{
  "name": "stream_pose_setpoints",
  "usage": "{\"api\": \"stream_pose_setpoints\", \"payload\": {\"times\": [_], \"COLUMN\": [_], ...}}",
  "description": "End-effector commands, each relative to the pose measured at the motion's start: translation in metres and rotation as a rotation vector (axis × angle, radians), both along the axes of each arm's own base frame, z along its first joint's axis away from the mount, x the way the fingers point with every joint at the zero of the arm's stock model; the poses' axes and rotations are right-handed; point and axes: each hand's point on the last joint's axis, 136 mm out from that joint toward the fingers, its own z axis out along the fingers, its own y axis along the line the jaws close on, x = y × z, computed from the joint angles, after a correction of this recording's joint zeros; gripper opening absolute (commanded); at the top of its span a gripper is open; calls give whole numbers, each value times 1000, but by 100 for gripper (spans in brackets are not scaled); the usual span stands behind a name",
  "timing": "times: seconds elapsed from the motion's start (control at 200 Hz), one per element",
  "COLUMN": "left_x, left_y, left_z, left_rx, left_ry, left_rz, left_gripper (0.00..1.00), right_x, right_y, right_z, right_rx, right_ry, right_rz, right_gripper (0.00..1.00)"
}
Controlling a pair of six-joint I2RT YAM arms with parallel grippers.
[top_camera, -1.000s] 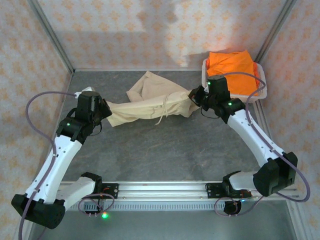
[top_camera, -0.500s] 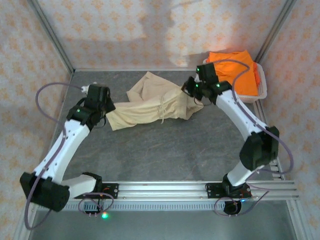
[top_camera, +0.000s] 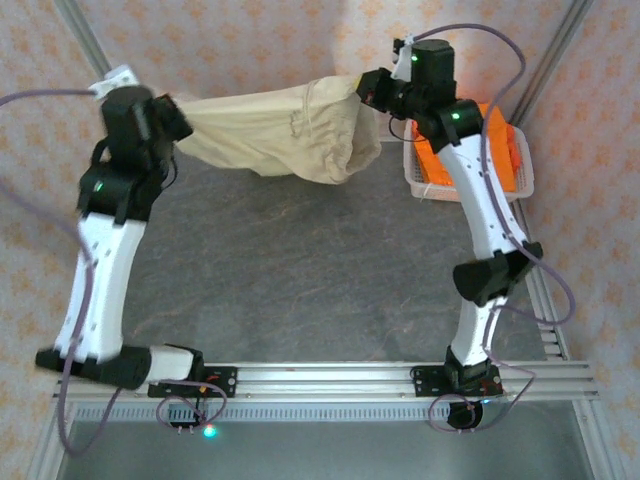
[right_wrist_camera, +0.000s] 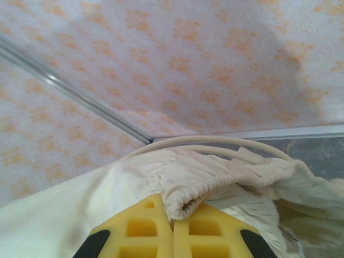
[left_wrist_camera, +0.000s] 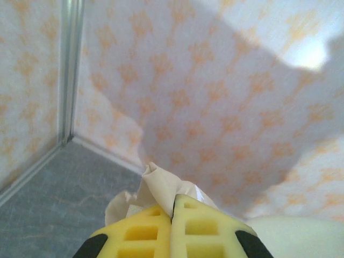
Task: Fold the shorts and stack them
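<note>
We see patterned walls [top_camera: 250, 40] closing in the tabletop [top_camera: 300, 290] on three sides. The grey tabletop lies flat and bare across its middle and near part, which we judge to be plenty of room to lay a garment out.

Above its far edge, close to the back wall, the beige shorts [top_camera: 275, 130] hang in the air, stretched between the two arms. Their long axis runs left to right, and the cloth sags in a bulge toward the right. The coming move, as we judge it, turns on this: the cloth lies between the grippers, one at each end, and the free tabletop lies below it and nearer the bases. Neither arm is the nearer one, since they share the pair.

At the far right stands the white basket [top_camera: 525, 185] with orange shorts [top_camera: 500, 145] in it, partly behind the right arm and apart from the beige pair.

The left gripper [top_camera: 172, 112] is clamped on the left end. In its wrist view we see the jaws pressed together on a pinch of beige cloth. The right gripper [top_camera: 368, 90] is clamped on the gathered waistband [right_wrist_camera: 215, 183], with the drawstring [right_wrist_camera: 215, 144] looping above it.
</note>
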Motion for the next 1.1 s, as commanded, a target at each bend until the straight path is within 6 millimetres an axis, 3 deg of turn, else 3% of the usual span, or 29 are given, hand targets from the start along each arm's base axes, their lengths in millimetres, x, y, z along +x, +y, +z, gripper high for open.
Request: {"api": "stream_pose_setpoints", "payload": {"times": [0.0,0.075,0.19,0.305,0.365,0.435,0.54,0.686,0.836,0.911,1.096], "left_x": [-41,-54,-71,-93,-108,-122,-133,-136,-121,-107,-70], "left_y": [7,4,1,-2,2,7,10,15,17,16,10], "left_z": [-3,-49,-153,-252,-289,-311,-316,-300,-265,-238,-172], "left_rx": [15,-42,-166,-255,-277,-277,-266,-226,-147,-102,-26], "left_ry": [-91,-57,82,221,284,332,354,342,324,308,255], "left_rz": [2,-16,3,48,99,136,146,154,146,138,117], "left_gripper": [0,0,0,0,0,0,0,0,0,0,0], "right_x": [-29,-47,-86,-138,-166,-195,-225,-237,-228,-220,-190], "right_y": [-2,-2,-2,2,10,13,9,5,11,10,-9], "right_z": [1,-37,-116,-202,-243,-286,-327,-337,-308,-288,-236], "right_rx": [-20,-39,-115,-203,-211,-226,-227,-193,-123,-114,-209], "right_ry": [-64,-15,100,243,332,443,570,626,595,561,425], "right_rz": [80,114,159,205,249,268,250,198,166,138,20], "right_gripper": [0,0,0,0,0,0,0,2,0,0,0]}}
